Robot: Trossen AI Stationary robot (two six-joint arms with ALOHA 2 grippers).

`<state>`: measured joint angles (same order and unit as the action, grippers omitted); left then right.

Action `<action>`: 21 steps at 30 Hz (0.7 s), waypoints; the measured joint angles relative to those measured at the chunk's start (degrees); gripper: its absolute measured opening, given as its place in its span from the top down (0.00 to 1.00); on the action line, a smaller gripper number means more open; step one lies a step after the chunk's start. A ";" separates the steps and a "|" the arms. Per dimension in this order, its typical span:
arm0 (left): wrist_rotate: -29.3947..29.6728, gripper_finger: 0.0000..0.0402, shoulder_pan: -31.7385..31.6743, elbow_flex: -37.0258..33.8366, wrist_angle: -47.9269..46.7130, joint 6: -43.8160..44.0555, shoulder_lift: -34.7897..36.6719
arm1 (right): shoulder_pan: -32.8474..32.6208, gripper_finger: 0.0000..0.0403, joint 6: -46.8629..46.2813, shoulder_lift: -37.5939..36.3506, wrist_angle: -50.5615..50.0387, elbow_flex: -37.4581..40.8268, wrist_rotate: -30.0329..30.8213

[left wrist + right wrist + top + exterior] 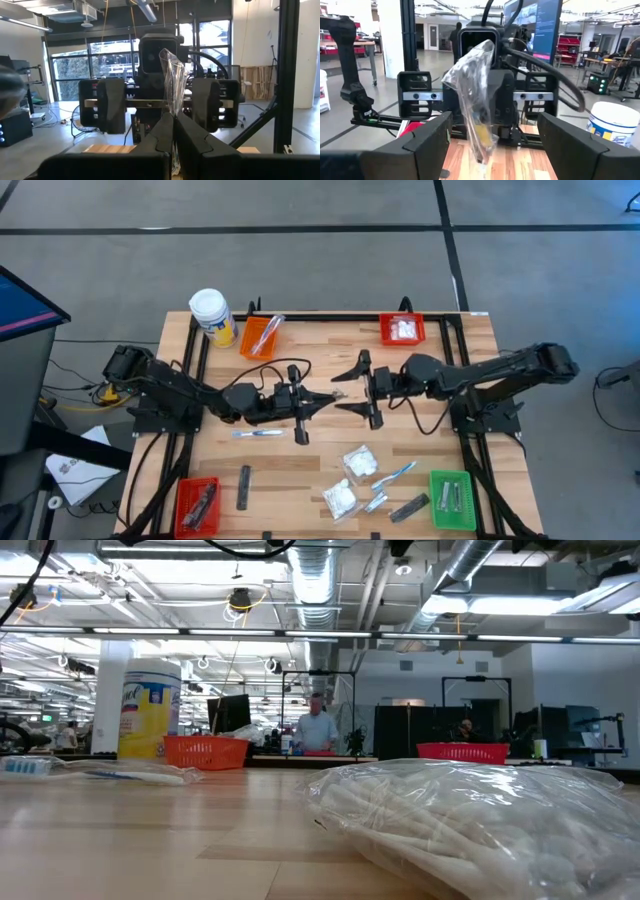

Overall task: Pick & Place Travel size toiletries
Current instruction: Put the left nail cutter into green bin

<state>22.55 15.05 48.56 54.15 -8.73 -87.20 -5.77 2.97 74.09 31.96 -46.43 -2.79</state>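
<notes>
No legible text anywhere except the brand name "Lysol" on the yellow jar's (149,708) label, partly readable.

Clear packet (175,75) pinched in the left gripper (173,131): its lower part hangs below the closed jaws, its contents too blurred to tell. Puffy packet (480,815) on the tabletop (150,840): cut off at the low view's right and bottom edges. Contents of the green bin (452,498): too small to identify.
</notes>
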 joint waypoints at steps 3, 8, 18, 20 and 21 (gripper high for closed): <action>0.02 1.00 0.17 0.00 -0.05 -0.01 0.00 | -0.01 0.29 0.00 -0.33 0.24 -0.01 0.00; 0.04 1.00 0.24 0.00 -0.62 0.00 0.02 | -0.59 0.29 0.00 -0.31 0.31 -0.01 -0.14; 0.97 1.00 0.26 -0.02 -1.91 0.00 0.04 | -0.58 0.45 0.06 -0.31 -0.19 -0.01 -0.17; 0.96 1.00 0.26 -0.02 -2.01 0.00 0.04 | -0.58 0.51 0.40 -0.29 -0.22 -0.01 -0.20; 0.98 1.00 0.26 -0.02 -2.18 0.00 0.04 | -0.58 0.54 0.48 -0.29 -0.23 -0.01 -0.22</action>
<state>23.53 15.31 48.53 51.97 -8.73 -87.15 -6.35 3.44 73.80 31.74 -46.44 -3.00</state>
